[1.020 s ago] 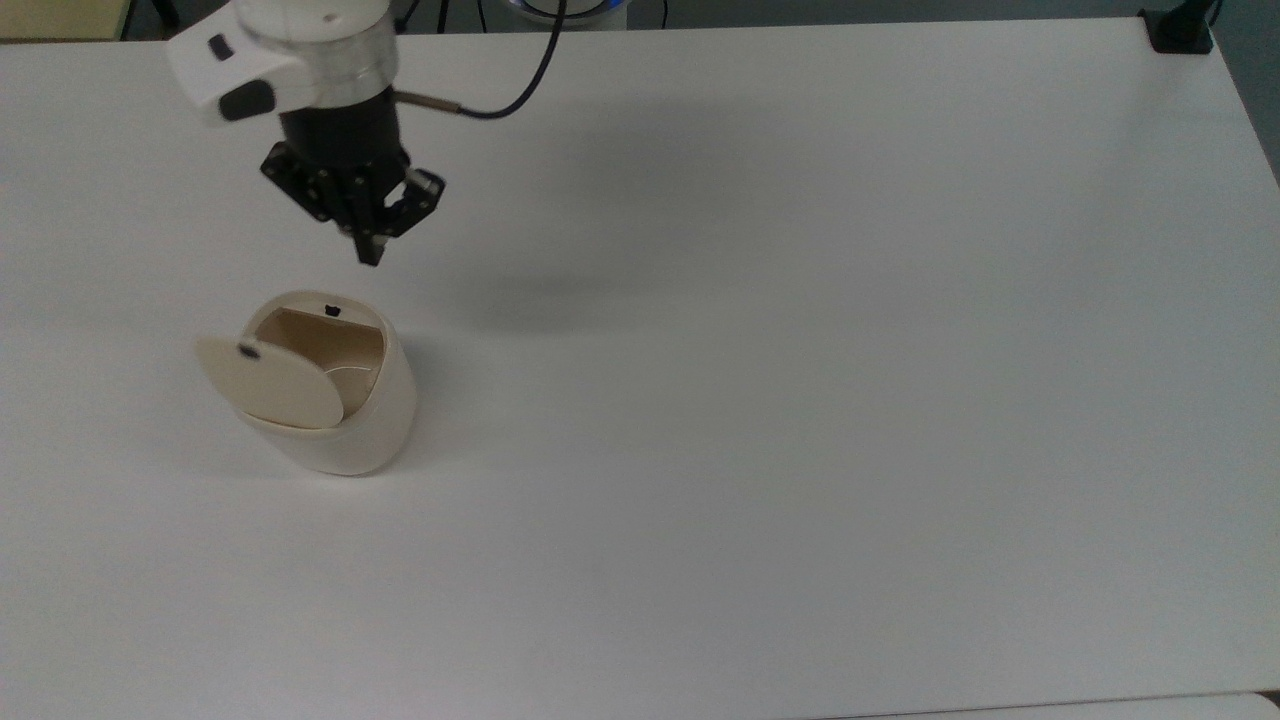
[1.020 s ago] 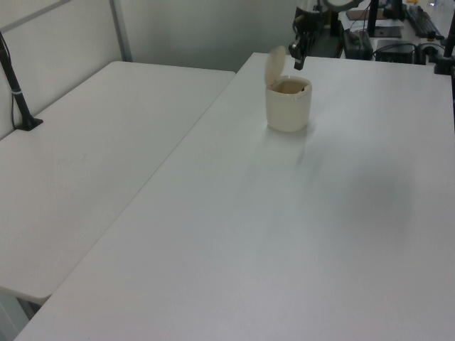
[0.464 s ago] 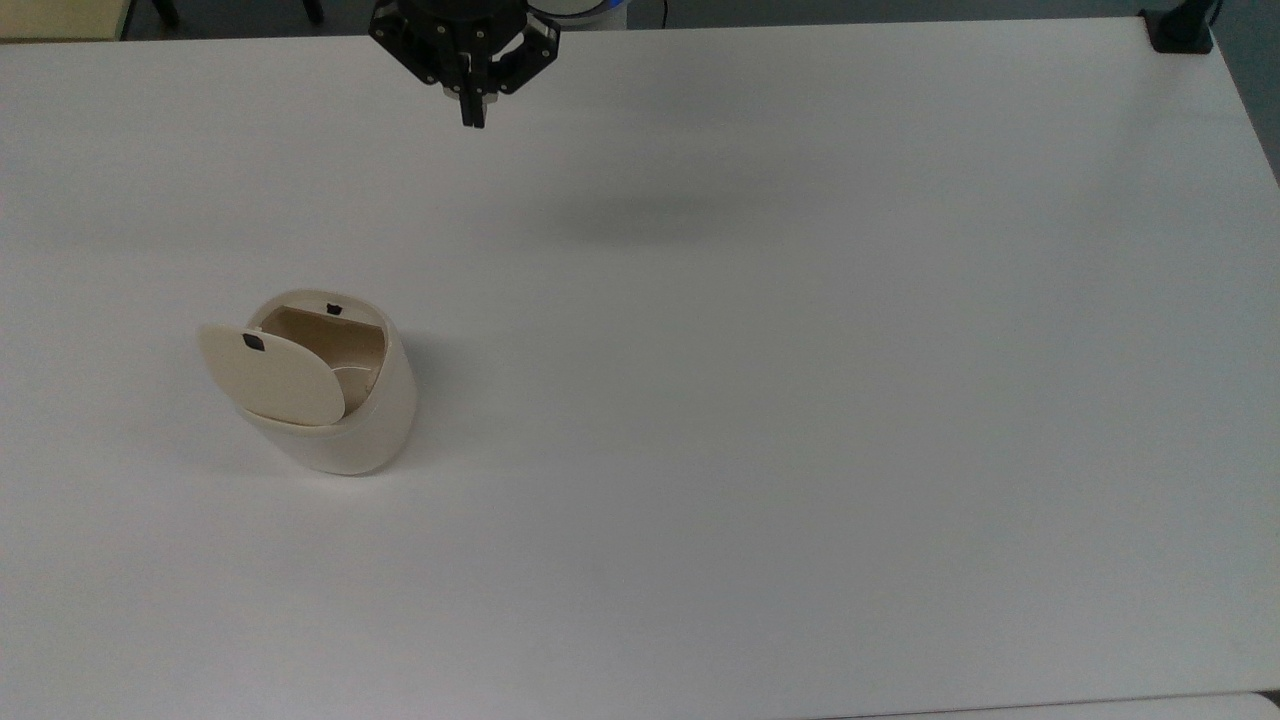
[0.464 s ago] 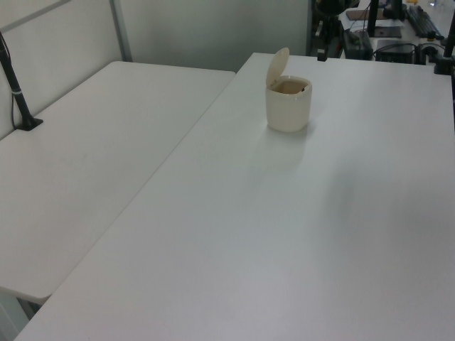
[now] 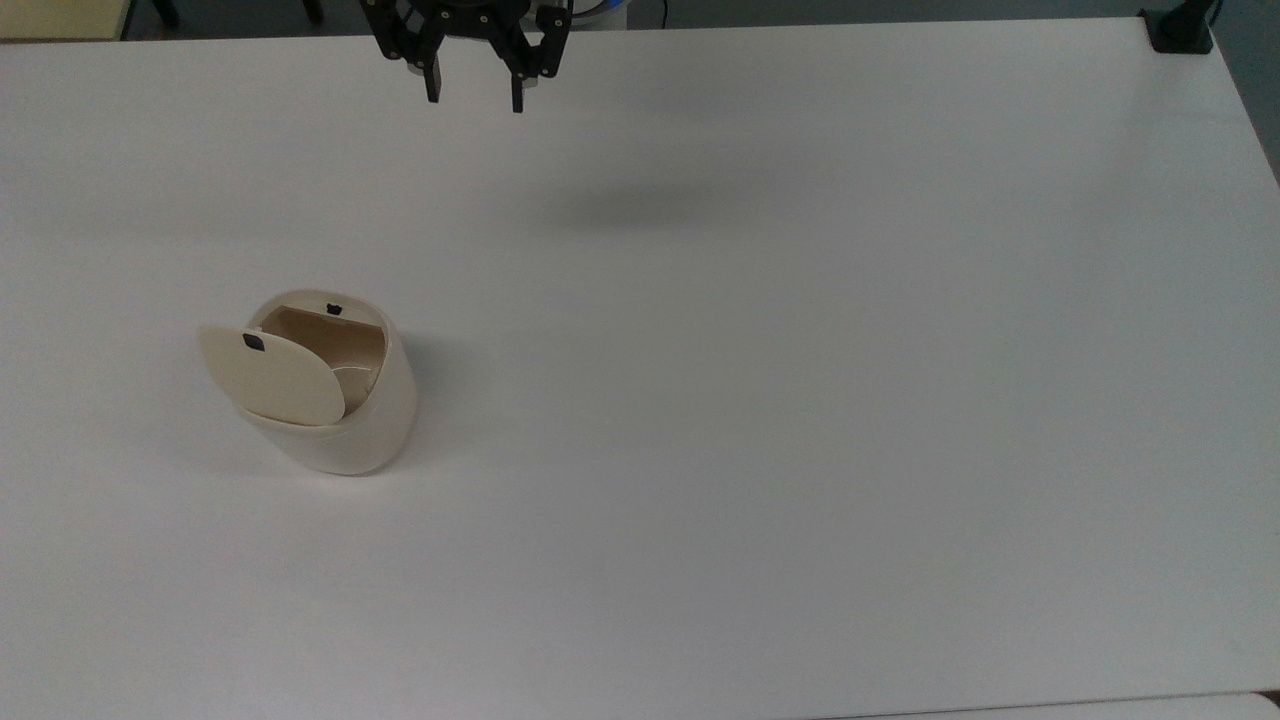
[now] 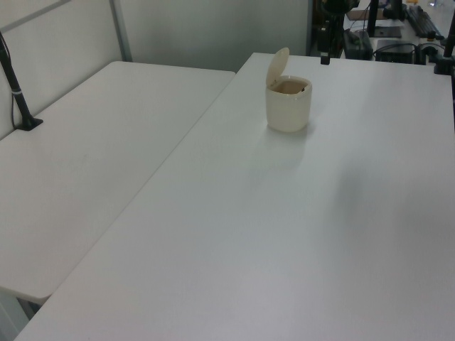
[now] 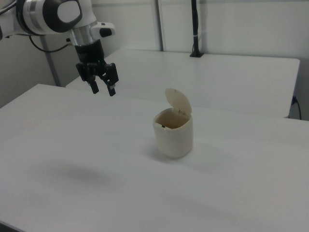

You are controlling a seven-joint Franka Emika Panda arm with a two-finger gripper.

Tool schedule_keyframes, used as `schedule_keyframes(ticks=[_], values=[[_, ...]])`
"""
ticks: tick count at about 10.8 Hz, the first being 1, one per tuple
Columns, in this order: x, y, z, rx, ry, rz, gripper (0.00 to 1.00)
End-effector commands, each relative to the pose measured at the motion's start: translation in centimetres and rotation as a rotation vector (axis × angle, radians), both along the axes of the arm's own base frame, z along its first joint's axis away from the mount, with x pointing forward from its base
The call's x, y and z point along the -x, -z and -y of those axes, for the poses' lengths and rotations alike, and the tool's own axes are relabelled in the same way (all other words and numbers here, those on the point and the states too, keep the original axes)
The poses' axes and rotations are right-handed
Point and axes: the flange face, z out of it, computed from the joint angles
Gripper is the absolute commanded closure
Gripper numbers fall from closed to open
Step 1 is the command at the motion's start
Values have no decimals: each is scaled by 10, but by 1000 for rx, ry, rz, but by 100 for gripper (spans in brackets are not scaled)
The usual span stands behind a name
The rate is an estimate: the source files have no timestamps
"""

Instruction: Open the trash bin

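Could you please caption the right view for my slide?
Open gripper raised above the table, apart from the trash bin, lid up.

The trash bin (image 5: 345, 420) looks like smooth cream plastic with a soft sheen, its inside a matt tan. The surface (image 5: 800, 400) is smooth, matt white. The fingers (image 7: 111, 90) look like matt black plastic.

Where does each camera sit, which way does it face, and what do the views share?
Top view: overhead, looking down on the table; pincer open at the top edge.
Left view: raised, facing the trash bin; pincer behind it.
Right view: raised and oblique; arm at the right view's upper left.
Shared: the bin, its lid raised.
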Motion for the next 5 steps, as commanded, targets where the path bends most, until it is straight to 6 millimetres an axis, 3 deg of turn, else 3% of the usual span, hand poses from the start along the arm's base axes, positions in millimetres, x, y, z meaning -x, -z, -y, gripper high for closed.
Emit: schedule_keyframes(ticks=[1, 5], values=[[10, -5, 6, -3, -11, 2, 0], [11, -7, 8, -5, -7, 3, 0]])
